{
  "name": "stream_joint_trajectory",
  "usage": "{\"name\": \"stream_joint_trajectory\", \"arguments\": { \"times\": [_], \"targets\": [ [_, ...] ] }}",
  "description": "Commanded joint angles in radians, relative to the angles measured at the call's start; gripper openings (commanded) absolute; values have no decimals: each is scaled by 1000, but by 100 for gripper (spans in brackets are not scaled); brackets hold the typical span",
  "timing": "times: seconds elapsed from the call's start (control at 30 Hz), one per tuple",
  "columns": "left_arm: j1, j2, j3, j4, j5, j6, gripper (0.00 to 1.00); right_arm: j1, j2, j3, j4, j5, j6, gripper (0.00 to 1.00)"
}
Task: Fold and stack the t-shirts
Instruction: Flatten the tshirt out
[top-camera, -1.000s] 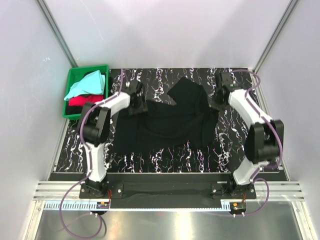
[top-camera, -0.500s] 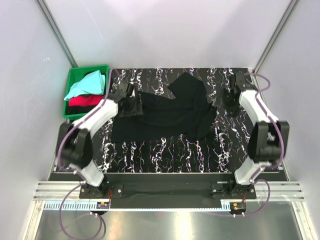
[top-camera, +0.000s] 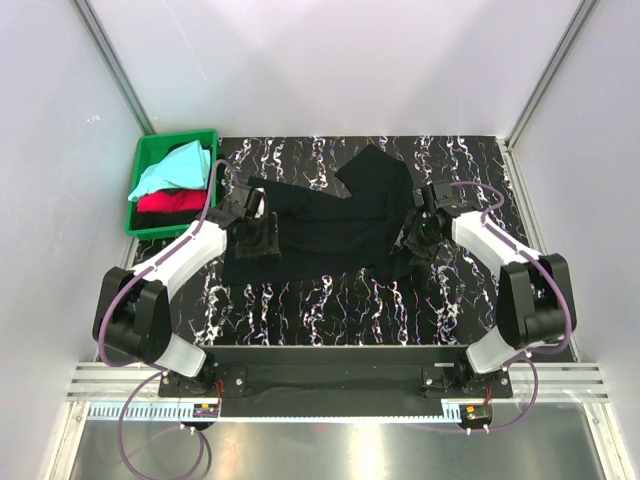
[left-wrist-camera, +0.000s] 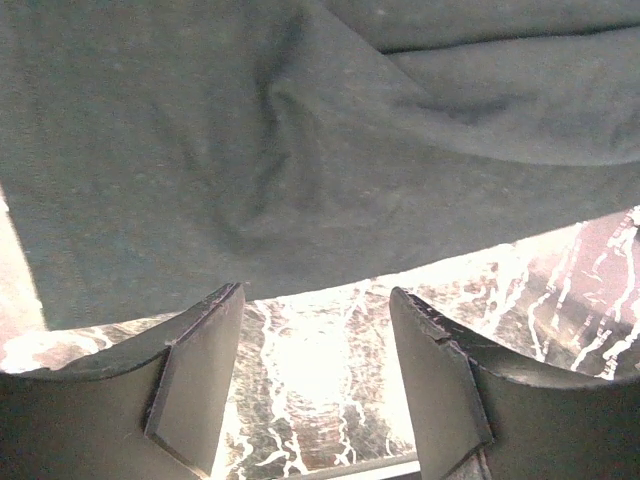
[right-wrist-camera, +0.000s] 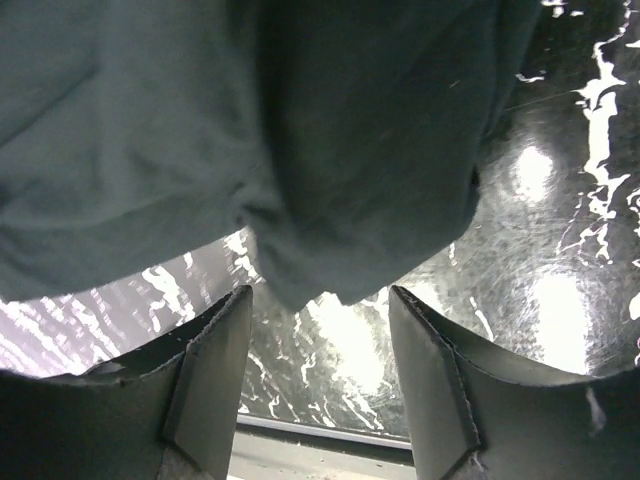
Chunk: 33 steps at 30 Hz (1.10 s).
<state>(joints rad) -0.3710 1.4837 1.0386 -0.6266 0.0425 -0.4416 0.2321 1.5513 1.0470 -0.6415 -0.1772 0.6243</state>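
Black tee (top-camera: 330, 222) rumpled between gaping, empty left gripper (left-wrist-camera: 315, 300) and right gripper (right-wrist-camera: 320, 297); green crate (top-camera: 150, 152) of tees (top-camera: 172, 176) far left.

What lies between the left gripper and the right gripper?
The black t-shirt spans from left gripper to right gripper, seen in the top external view.

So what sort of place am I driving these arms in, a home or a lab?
Probably a lab test cell: bare white panel walls on aluminium posts, a marbled black tabletop fronted by an aluminium rail, and a green crate holding spare t-shirts.
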Motion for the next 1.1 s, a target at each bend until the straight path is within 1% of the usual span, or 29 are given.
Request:
{"name": "stream_joint_trajectory", "arguments": {
  "times": [0.0, 0.03, 0.07, 0.13, 0.17, 0.23, 0.27, 0.33, 0.4, 0.43, 0.5, 0.53, 0.6, 0.63, 0.67, 0.77, 0.83, 0.87, 1.07],
  "targets": [
    [1, -22, 3, 24, 45, -9, 65, -2, 47, 56, 0, 64, 49, 64],
    [3, -19, 0, 22, 30, -12, 65, -2, 71, 61, -7, 65, 54, 64],
    [4, -14, -2, 22, 17, -16, 65, -1, 82, 64, -10, 65, 63, 61],
    [15, -8, -2, 21, 14, -14, 65, -2, 113, 76, -11, 58, 68, 52],
    [23, -4, 0, 16, 22, -14, 64, 1, 119, 79, -12, 56, 77, 49],
    [41, -3, 1, 16, 43, -11, 64, 3, 141, 93, -12, 56, 83, 48],
    [43, -6, 1, 16, 42, -2, 64, 4, 147, 96, -14, 58, 84, 45],
    [52, -13, 3, 16, 36, 13, 64, 4, 162, 100, -20, 79, 83, 44],
    [57, -13, 1, 16, 34, 20, 64, 4, 168, 99, -35, 94, 74, 35],
    [64, -13, 3, 16, 42, 23, 64, 3, 165, 94, -40, 102, 72, 24],
    [72, -13, 5, 16, 43, 29, 64, 1, 147, 67, -53, 136, 71, 12],
    [75, -14, 6, 16, 42, 33, 64, -11, 115, 52, -56, 146, 71, 0],
    [83, -14, 9, 16, 40, 38, 64, -37, 75, 6, -79, 171, 72, 0],
    [86, -14, 11, 16, 39, 43, 64, -62, 29, -11, -90, 179, 69, 0],
    [87, -13, 12, 16, 39, 44, 64, -109, 3, -27, -121, 205, 60, 0],
    [95, -7, 14, 16, 34, 47, 64, -183, -108, -58, -185, 278, 16, 0],
    [99, -2, 17, 18, 33, 50, 64, -188, -169, -51, -211, 332, -9, 0],
    [101, 0, 17, 18, 31, 49, 64, -188, -181, -45, -248, 335, -18, 0],
    [112, -5, 21, 16, 36, 61, 64, -188, -273, -31, -345, 320, -37, 0]
  ]
}}
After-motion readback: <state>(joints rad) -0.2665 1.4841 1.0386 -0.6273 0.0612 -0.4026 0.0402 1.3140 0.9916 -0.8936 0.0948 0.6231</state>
